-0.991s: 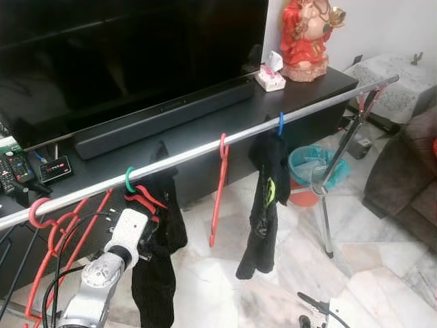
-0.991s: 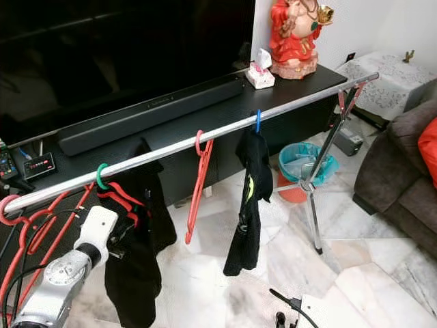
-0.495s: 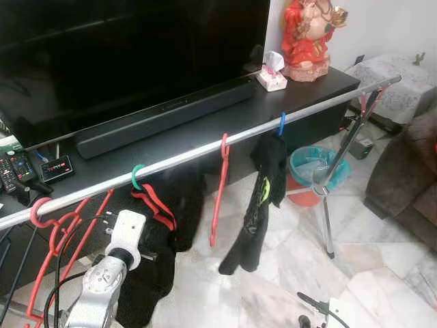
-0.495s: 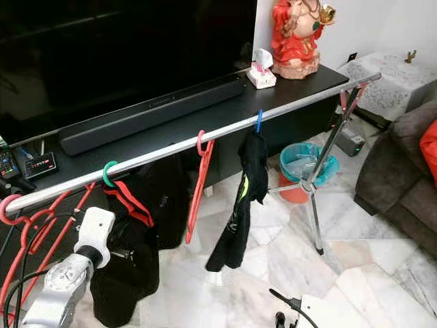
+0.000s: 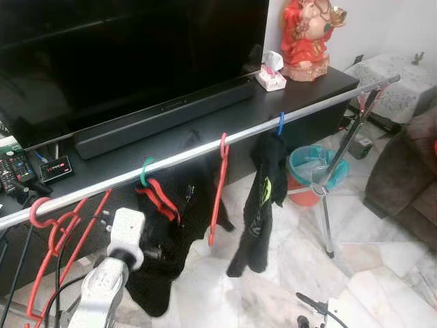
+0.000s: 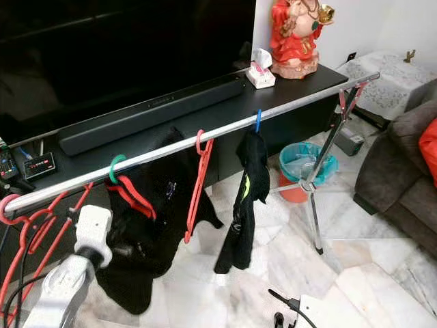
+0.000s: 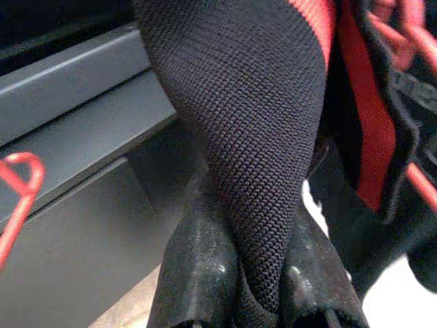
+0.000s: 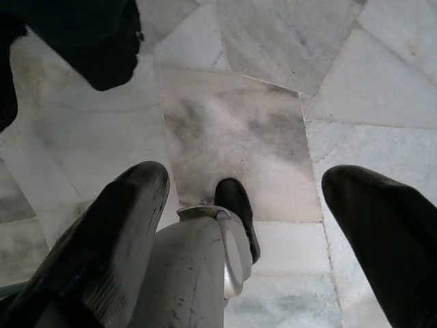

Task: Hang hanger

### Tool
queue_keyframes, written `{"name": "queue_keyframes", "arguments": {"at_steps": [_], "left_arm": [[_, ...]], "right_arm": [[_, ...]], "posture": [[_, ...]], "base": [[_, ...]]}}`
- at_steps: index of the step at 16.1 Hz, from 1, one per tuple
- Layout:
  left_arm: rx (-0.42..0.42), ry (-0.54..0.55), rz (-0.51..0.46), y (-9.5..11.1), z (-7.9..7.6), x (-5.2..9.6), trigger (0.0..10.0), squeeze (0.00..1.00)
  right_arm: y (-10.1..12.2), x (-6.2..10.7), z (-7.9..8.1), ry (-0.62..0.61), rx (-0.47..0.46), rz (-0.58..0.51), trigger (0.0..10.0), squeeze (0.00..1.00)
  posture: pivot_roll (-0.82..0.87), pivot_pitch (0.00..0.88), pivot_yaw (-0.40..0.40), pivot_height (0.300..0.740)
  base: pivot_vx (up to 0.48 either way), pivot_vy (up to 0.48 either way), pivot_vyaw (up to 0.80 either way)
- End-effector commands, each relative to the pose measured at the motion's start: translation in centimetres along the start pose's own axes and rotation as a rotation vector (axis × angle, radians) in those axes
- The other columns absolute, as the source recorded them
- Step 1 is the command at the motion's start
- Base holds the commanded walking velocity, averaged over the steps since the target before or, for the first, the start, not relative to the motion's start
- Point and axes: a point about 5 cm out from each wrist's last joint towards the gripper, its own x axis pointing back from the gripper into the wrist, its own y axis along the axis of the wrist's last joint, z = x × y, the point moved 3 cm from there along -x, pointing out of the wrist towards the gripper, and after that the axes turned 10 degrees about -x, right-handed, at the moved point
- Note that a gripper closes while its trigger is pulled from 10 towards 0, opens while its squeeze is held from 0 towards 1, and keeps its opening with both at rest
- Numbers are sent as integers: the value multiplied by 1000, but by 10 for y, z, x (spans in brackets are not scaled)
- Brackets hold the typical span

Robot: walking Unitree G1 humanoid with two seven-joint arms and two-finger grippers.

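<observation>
Left gripper [image 7: 256, 287] clamped on black knit garment [image 5: 174, 232] hanging from green hanger [image 5: 146, 172] on the rail.
Hanger hook sits over silver rail [image 5: 198, 154], up and just beyond the gripper; its red-trimmed shoulders carry the garment, which swings out toward the bare red hanger [image 5: 218, 191] beside it. Next along: blue hanger [image 5: 280, 123] with another black garment [image 5: 263, 205], then open rail to the stand's legs. Pink hangers [image 5: 51, 232] bunch at the rail's left end. Mesh weave fabric, pinched between both black fingers [image 7: 198, 273]. Right gripper [image 8: 246, 225] low, fingers spread apart over the marble floor [image 8: 239, 130].
</observation>
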Motion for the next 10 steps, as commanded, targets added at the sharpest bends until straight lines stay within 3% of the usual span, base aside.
{"name": "queue_keyframes", "arguments": {"at_steps": [1, 4, 6, 10], "left_arm": [[-51, -73, -8, -2, -4, 10, 9647, 0], [-82, -71, 110, -40, 6, 39, 10000, 0], [-75, -58, 139, -49, 8, 47, 10000, 0], [-124, -157, 393, -103, -19, 54, 10000, 0]], "right_arm": [[-5, 1, -2, -8, -8, 10, 10000, 0], [-5, 1, -2, -5, -5, 12, 10000, 0], [-4, 1, -2, -4, -4, 10, 10000, 0], [-2, 0, -1, -3, -4, 6, 10000, 0]], "posture": [[-173, 4, 78, 740], [-165, 10, 79, 740], [-160, 17, 77, 740], [-163, 28, 74, 740]], "base": [[0, 0, 0], [0, 0, 0], [0, 0, 0], [0, 0, 0]]}}
